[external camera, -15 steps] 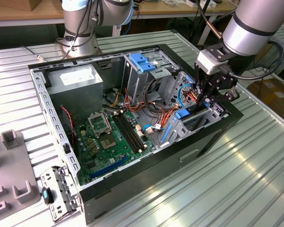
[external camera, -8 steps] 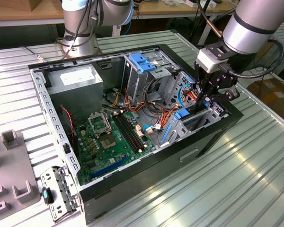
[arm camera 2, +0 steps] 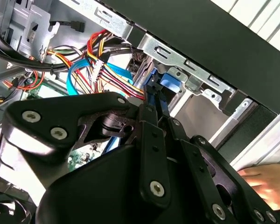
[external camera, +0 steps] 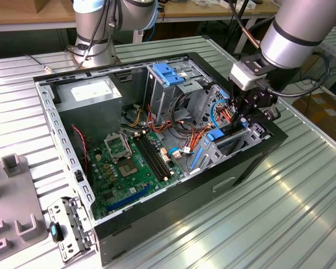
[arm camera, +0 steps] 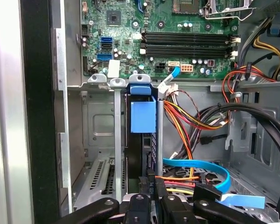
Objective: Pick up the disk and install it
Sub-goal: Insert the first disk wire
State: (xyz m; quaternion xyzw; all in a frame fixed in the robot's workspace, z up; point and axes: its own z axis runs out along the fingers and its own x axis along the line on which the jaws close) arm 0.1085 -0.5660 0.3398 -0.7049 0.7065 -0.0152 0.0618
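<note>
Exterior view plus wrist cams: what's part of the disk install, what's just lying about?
Job: gripper, shut on the disk; drive cage around it; computer case.
Lying about: metal bracket and grey fixture plate on the table; power-supply box; a hand outside the case.

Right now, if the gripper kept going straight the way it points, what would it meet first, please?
Most likely the disk itself: in the first wrist view the gripper sits right at its near edge, pointing along the drive bay. Beyond lies the blue latch, though depth is unclear.
</note>
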